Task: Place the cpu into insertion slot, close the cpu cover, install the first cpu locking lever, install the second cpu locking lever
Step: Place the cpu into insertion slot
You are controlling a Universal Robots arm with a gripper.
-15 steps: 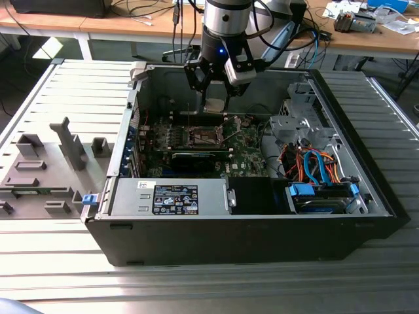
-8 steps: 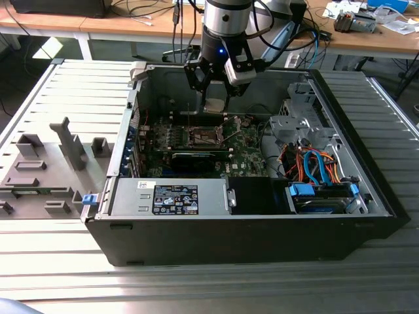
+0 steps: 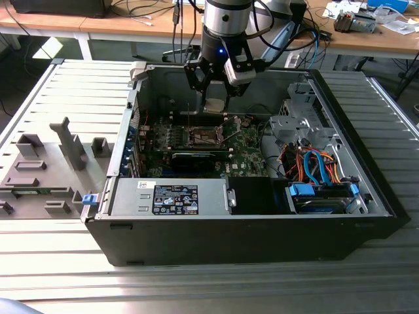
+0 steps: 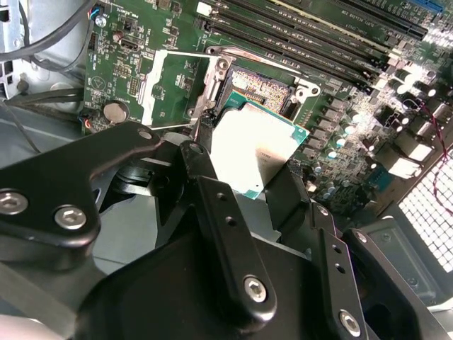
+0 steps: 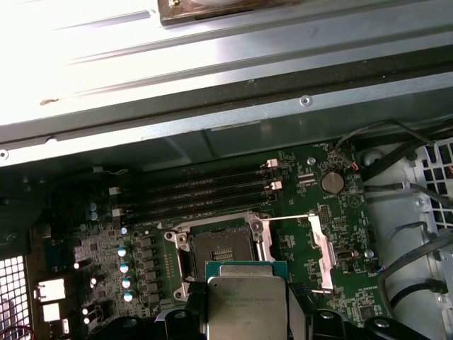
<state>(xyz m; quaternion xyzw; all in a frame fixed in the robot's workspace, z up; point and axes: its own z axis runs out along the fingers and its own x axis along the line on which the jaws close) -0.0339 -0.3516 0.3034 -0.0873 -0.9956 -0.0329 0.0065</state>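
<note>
Now the black two-fingered tool (image 3: 215, 99) hangs inside the open black and grey metal computer case (image 3: 242, 235), which lies on its side on the ridged grey metal desk (image 3: 65, 275). Its fingers (image 4: 205, 177) are closed to the width of the small flat square cpu with a silvery-grey metal top (image 4: 256, 150), pinching it by two opposite edges. In both wrist views the chip is tilted and held off the green motherboard (image 5: 297, 170), not seated.

The insertion slot, a small square socket with a dark golden-brown contact field inside a metal frame (image 4: 265, 83), lies bare just beyond the chip's far edge. The cpu cover, a thin square grey metal plate with a large window cut through it (image 4: 151, 88), is swung open and rests to one side of the socket, hinged at its edge.

In the first wrist view the row of long narrow black memory slots (image 5: 191, 191) runs beside the socket (image 5: 218, 249), on the side away from the chip (image 5: 248, 306).
</note>
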